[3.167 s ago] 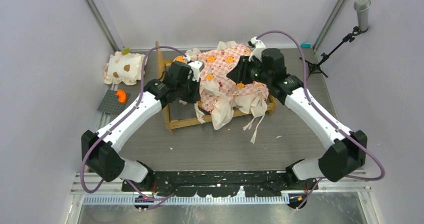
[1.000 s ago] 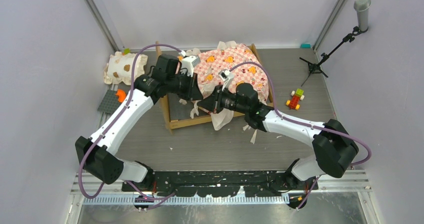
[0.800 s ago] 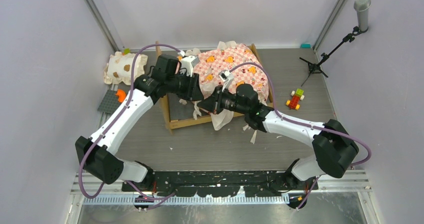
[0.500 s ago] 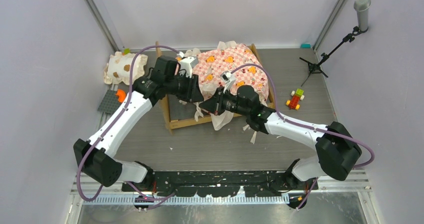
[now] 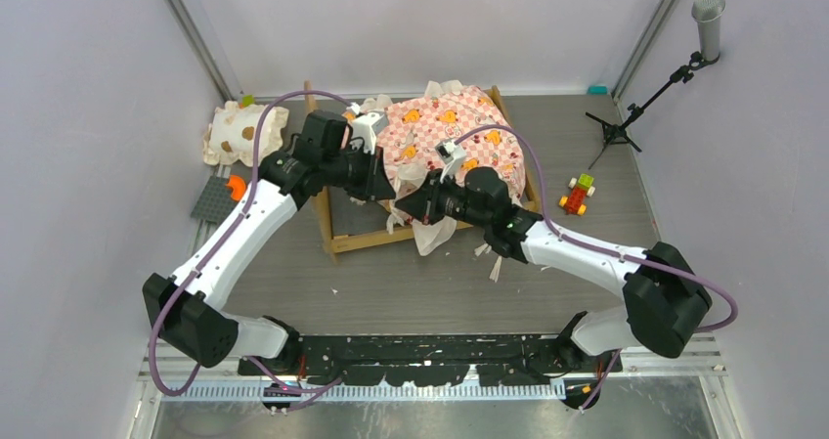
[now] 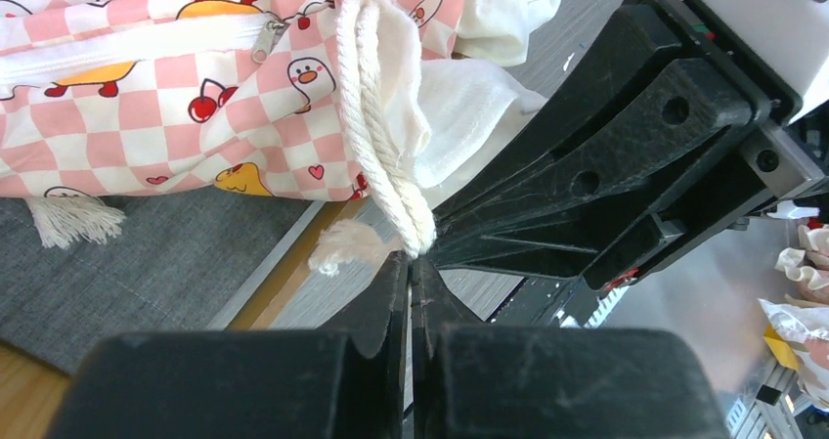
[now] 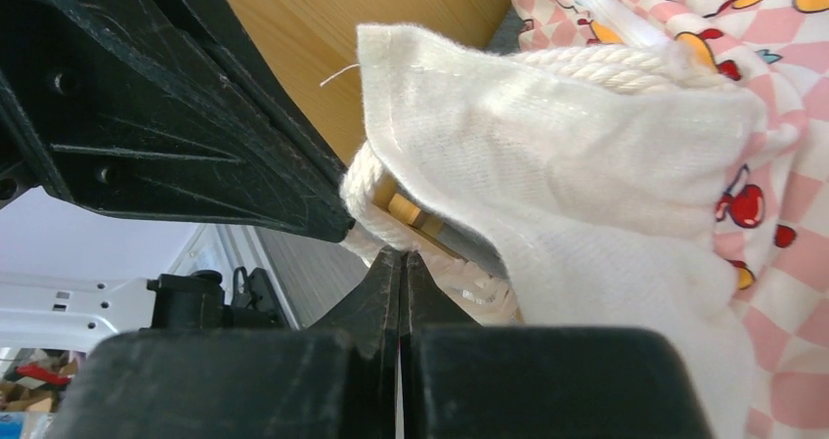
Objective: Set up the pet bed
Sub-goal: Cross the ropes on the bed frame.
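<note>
Since the earliest frame, the right arm had swung over from the bed's right side to meet the left arm. We logged the pet bed (image 5: pixel 367 240) mid-tabletop toward the far wall, its mattress (image 5: pixel 450 116) bunched to the right and the frame's left part bare. The left pincer (image 6: pixel 413 263) was clenched on a tie cord (image 6: pixel 376 136). The right pincer (image 7: pixel 399 259) was likewise clenched on cord, close beside it. Risk, as we judged it: both grips sat at the very tips, so a pull could slip the cord free or drag the light frame.
</note>
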### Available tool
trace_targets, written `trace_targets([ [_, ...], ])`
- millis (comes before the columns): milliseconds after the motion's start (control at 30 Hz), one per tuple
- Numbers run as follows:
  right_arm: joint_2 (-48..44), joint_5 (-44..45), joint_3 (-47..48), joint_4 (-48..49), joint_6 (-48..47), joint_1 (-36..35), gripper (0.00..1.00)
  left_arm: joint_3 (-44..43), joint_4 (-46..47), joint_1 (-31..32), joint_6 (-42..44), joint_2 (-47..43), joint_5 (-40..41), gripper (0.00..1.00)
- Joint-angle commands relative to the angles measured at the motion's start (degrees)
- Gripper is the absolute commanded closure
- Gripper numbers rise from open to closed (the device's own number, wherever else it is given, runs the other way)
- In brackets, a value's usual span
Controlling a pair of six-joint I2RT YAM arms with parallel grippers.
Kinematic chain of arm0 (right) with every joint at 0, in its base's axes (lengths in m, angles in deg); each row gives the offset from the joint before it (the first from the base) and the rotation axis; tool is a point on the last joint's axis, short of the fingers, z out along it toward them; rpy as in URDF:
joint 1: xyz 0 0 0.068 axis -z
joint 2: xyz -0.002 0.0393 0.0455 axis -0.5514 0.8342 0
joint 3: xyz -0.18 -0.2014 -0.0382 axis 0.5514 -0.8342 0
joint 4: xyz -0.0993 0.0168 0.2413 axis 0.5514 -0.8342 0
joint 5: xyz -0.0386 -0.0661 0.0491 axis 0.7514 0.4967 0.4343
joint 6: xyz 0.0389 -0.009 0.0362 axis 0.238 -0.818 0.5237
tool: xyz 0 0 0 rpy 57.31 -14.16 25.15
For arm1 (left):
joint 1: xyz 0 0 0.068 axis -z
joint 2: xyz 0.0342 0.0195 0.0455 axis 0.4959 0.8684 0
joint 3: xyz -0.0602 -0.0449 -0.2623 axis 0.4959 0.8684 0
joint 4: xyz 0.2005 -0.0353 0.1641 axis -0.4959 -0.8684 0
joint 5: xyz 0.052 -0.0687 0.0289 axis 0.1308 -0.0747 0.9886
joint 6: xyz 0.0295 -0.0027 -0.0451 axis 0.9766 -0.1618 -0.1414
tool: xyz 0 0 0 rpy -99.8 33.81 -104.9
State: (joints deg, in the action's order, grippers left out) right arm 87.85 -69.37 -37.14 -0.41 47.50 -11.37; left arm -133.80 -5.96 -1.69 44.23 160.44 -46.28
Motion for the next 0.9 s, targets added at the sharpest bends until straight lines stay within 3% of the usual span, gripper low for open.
trace_targets([
  [0, -3.27, 3.67, 0.33, -1.3, -2.7, -0.02, 0.99, -0.32, -1.16, -0.34, 1.87, -1.87, 1.21, 1.0],
  [467, -4.73, 10.09, 0.86, -7.11, -5.22, -0.07, 0.99, -6.66, -10.73, -0.43, 8.06, -0.03, 12.81, 1.0],
  [867, -7.43, 12.55, -0.36, -11.03, -7.02, -0.01, 0.99, -8.08, -13.31, -0.43, 10.58, 0.15, 18.68, 1.0],
])
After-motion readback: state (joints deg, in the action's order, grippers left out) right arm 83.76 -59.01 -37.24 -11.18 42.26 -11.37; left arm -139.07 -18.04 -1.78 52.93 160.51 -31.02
